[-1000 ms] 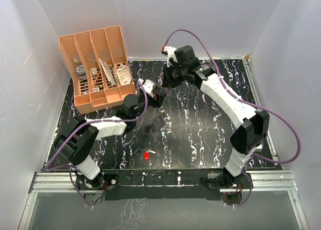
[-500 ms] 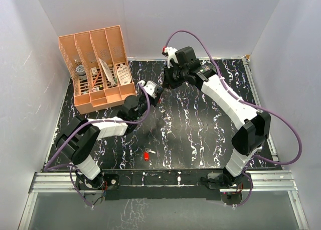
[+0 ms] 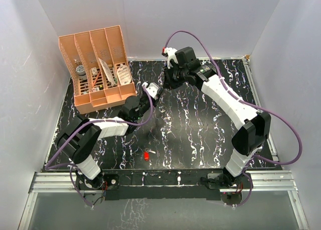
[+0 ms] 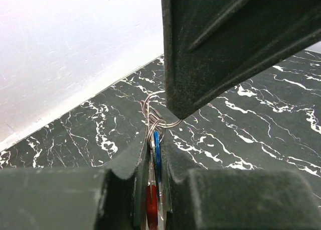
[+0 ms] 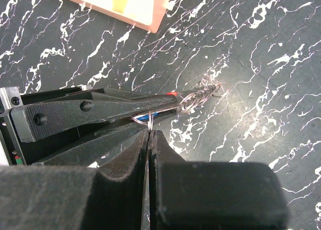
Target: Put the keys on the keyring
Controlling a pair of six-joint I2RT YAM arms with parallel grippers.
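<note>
Within the clamped left tool, blue key lies lengthwise, head tipward; right tool seemingly pinches its ring.

The left hand and the right hand were close together above the table, near the middle of its far edge. A small red-headed key lay well apart from them by the near edge. An orange file rack stood at the far left corner.
</note>
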